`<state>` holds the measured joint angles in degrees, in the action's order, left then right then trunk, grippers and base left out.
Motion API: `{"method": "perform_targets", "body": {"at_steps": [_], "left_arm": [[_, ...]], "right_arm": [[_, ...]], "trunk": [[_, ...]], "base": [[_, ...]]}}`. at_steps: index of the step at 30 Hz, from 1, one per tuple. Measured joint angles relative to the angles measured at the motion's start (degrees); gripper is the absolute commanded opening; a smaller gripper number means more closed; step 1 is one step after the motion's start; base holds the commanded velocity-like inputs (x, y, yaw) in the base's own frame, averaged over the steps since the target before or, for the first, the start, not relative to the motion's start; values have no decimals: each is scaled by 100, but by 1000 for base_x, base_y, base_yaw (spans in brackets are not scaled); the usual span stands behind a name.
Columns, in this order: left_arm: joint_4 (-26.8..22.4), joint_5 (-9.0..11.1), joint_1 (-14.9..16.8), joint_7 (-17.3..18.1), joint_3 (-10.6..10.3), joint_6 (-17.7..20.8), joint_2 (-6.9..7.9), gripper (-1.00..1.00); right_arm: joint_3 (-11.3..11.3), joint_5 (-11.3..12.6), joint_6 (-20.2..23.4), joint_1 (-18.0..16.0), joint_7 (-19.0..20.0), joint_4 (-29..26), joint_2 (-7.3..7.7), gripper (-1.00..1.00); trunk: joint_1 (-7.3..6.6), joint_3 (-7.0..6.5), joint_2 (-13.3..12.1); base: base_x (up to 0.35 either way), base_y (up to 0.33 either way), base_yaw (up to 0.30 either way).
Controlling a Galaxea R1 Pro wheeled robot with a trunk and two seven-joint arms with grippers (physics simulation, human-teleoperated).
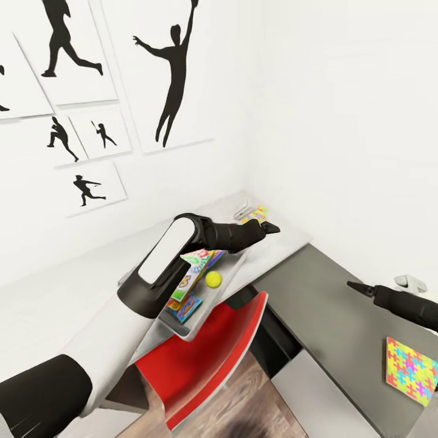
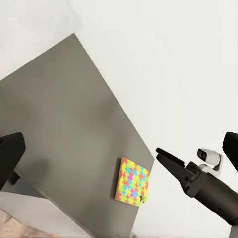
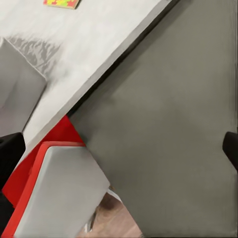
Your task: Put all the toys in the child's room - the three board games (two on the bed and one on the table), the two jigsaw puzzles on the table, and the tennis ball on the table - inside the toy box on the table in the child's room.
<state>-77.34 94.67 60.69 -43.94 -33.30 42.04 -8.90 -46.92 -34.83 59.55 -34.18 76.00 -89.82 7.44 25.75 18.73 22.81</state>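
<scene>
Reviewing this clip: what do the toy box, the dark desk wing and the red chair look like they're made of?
Simulator render, so only the look counts. Toy box: pale grey, thin flared walls with a soft sheen, probably moulded plastic. Dark desk wing: flat matte grey with no grain, likely laminate or painted board. Red chair: glossy red curved shell with a grey outer face, plastic-like; the grey may be padding, hard to tell.

Toy box (image 1: pixel 234 267), pale grey bin on the light grey table (image 1: pixel 73 304), holds colourful board games (image 1: pixel 193 277) and tennis ball (image 1: pixel 213 279). One jigsaw puzzle (image 1: pixel 411 371) lies flat on dark wing, near right; another jigsaw puzzle (image 1: pixel 258 214) at far corner.
</scene>
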Motion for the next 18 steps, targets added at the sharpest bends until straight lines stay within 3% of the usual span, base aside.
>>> {"method": "perform_targets", "body": {"at_steps": [6,9,13,18], "left_arm": [[328,-2,20,9,-138,-70,-63,100],[433,-1,27,11,-322,-198,-84,100],[592,12,30,4,-787,-631,-106,100],[724,22,32,-2,-1088,-886,-110,100]], "right_arm": [[3,-18,0,5,3,114,-29,100],[-2,-22,0,6,4,169,-36,100],[-16,-22,0,9,12,237,-44,100],[-25,-21,0,13,14,262,-46,100]], "trunk": [[0,-43,0],[0,-65,0],[0,-95,0],[0,-132,0]], "base": [[0,0,-202],[0,0,-199],[0,0,-198],[0,0,-197]]}}
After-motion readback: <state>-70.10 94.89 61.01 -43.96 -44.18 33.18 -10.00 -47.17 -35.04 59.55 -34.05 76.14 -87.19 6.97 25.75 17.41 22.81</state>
